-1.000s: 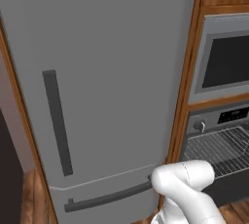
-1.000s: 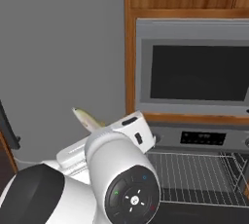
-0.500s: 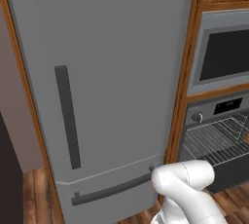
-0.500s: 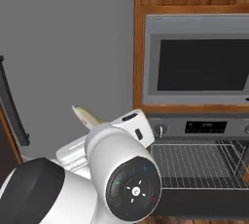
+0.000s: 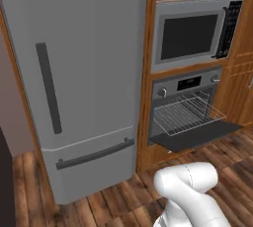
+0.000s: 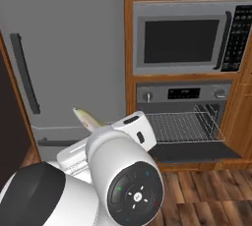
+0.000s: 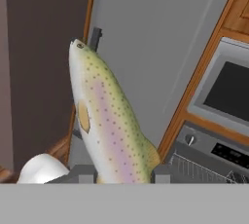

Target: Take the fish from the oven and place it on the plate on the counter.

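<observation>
1. My gripper is clamped on one fish, which sticks up between my two fingertips.
2. One oven stands open, its one rack pulled out.
3. One microwave sits above it, one fridge beside.

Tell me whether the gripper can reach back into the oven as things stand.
Probably not yet. The gripper is shut on the fish, so its fingers are taken up. The oven itself looks clear: door down, wire rack pulled out, off to the arm's right.
</observation>
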